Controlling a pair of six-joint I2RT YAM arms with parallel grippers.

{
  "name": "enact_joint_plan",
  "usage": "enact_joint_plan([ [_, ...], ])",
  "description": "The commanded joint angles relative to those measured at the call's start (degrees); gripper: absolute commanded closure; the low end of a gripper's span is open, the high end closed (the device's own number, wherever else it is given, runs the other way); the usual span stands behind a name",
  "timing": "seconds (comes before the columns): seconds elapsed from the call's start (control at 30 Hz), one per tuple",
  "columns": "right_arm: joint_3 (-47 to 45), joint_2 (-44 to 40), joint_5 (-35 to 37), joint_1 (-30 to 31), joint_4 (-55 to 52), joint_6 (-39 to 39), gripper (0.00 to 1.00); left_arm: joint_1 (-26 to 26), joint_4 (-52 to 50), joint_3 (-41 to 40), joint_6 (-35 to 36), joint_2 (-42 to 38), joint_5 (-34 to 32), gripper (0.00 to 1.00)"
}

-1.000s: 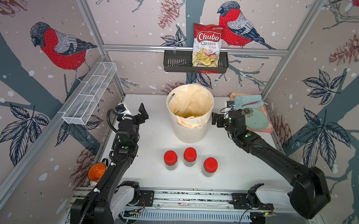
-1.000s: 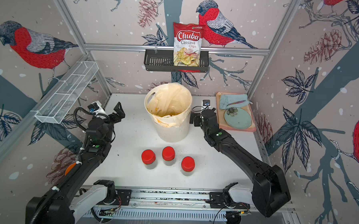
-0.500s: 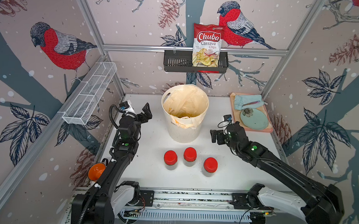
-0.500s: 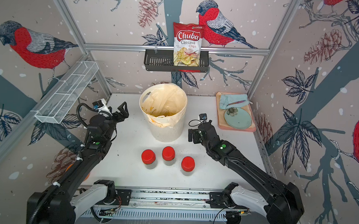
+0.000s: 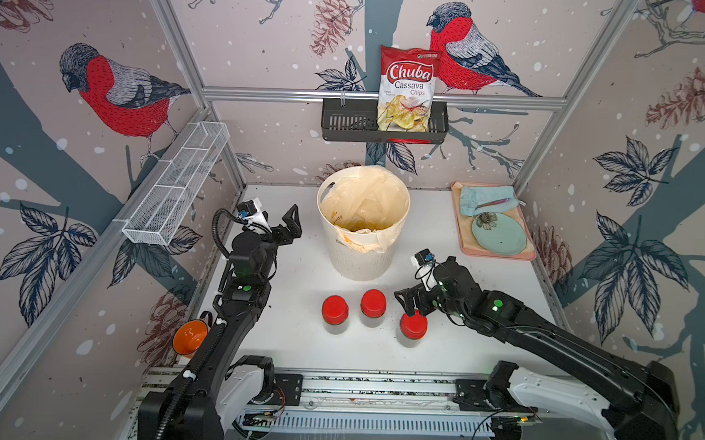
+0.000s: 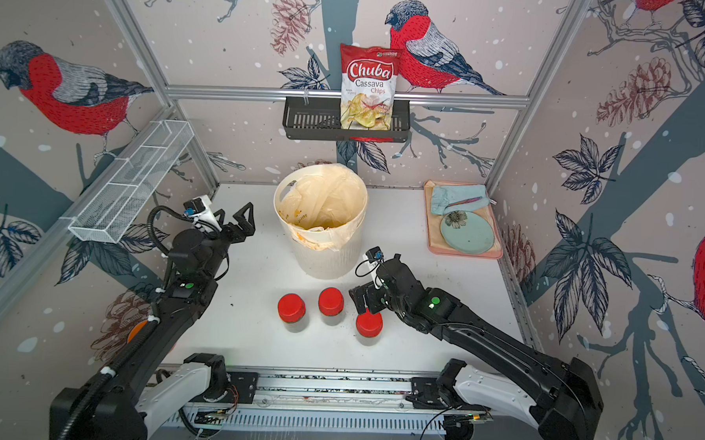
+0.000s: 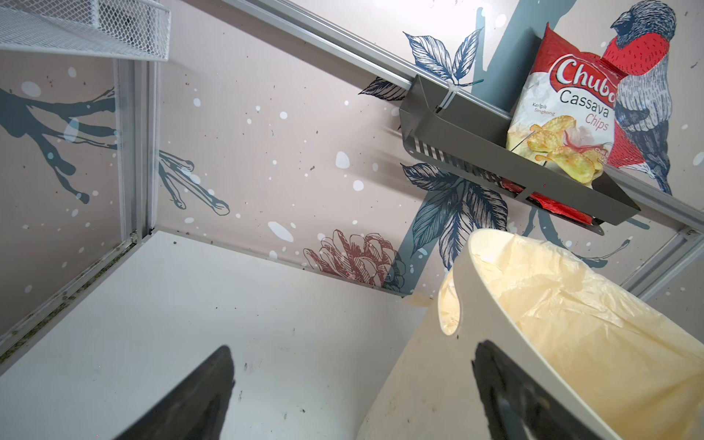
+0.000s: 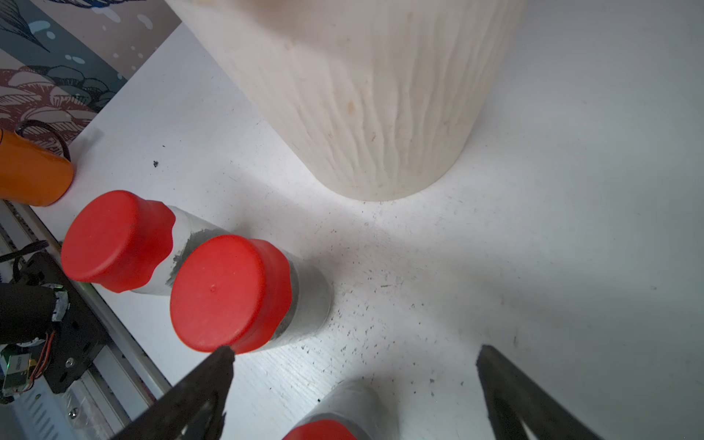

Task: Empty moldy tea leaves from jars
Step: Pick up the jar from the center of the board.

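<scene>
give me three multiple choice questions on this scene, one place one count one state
1. The Chuba cassava chips bag sits: A in the black wall basket; B on the pink tray; C in the bin.
2. Red-lidded jars in view: A two; B three; C four.
3. The right gripper is: A open over a jar; B shut on a lid; C gripping the bin rim.
1 A, the bag stands in that basket. 2 B, three red lids show in both top views. 3 A, its jaws stand wide apart, closed on nothing.
</scene>
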Motion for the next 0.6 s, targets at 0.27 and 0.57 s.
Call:
enact_joint_plan([
  [0.27, 1.7, -1.55, 1.28, 5.78, -9.63, 6.55, 0.0, 0.13, 1.6, -0.52, -1.46, -0.71, 2.49, 0.04],
  [0.57, 0.75, -1.01, 5.15, 9.92, -11.8, 12.59, 0.0, 0.14, 1.38, -0.44, -1.55, -1.06, 3.23, 0.04],
])
